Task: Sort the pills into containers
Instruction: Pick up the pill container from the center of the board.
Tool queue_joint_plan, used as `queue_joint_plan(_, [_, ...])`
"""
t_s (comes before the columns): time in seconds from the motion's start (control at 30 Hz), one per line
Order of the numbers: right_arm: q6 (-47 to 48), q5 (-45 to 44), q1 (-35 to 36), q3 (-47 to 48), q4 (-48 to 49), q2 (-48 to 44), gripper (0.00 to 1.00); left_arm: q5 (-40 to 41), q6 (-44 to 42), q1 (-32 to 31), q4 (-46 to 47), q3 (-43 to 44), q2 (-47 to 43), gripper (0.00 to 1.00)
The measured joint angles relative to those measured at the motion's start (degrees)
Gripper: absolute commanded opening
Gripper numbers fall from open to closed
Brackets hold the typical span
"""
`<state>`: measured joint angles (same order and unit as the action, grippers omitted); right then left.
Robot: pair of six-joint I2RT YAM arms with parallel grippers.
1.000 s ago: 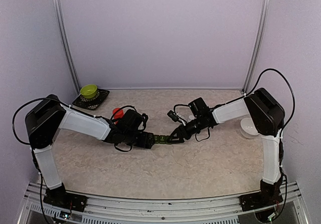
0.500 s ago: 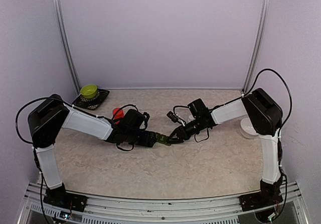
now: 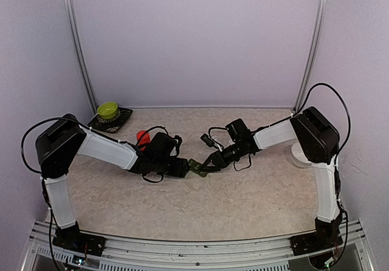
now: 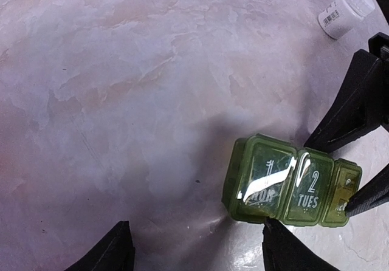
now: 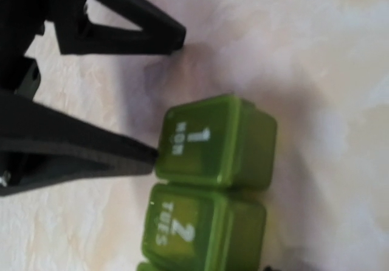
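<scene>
Marbled table (image 4: 121,101), containers (image 4: 285,186) at right end effector (image 3: 205,166)

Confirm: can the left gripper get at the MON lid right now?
Likely yes: the MON lid lies bare just ahead of the open left gripper. The right gripper sits at the strip's far end, off that lid.

centre: we see the containers (image 3: 196,167) on the table (image 3: 243,204), between left gripper (image 3: 182,169) and right gripper (image 3: 206,164) | far left: green bowl (image 3: 107,109) on dark mat (image 3: 121,120) | red bottle (image 3: 142,137) just beyond left arm | right: white dish (image 3: 297,156), partly hidden from us
</scene>
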<state>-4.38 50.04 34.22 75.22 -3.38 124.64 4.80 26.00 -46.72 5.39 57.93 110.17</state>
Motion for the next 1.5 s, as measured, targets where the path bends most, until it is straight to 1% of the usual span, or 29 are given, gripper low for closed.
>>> queue_joint_plan(0.3, [-1.95, -0.37, 0.63, 0.98, 0.02, 0.7, 0.47, 0.15, 0.13, -0.42, 0.85, -1.03, -0.59, 0.69])
queue_joint_plan(0.57, [-2.49, -1.03, 0.79, 0.98, -0.09, 0.52, 0.47, 0.17, 0.74, 0.0, -2.49, -2.56, -4.04, 0.69])
queue_joint_plan(0.87, [-2.14, -2.95, 1.55, 1.88, -1.6, 0.37, 0.47, 0.13, 0.72, 0.55, -3.69, -0.04, -2.03, 0.69])
queue_joint_plan(1.5, [-0.83, -7.23, 3.48, 3.93, -5.46, 0.07, 0.46, 0.11, 0.68, 0.57, -3.65, 0.09, -1.77, 0.69])
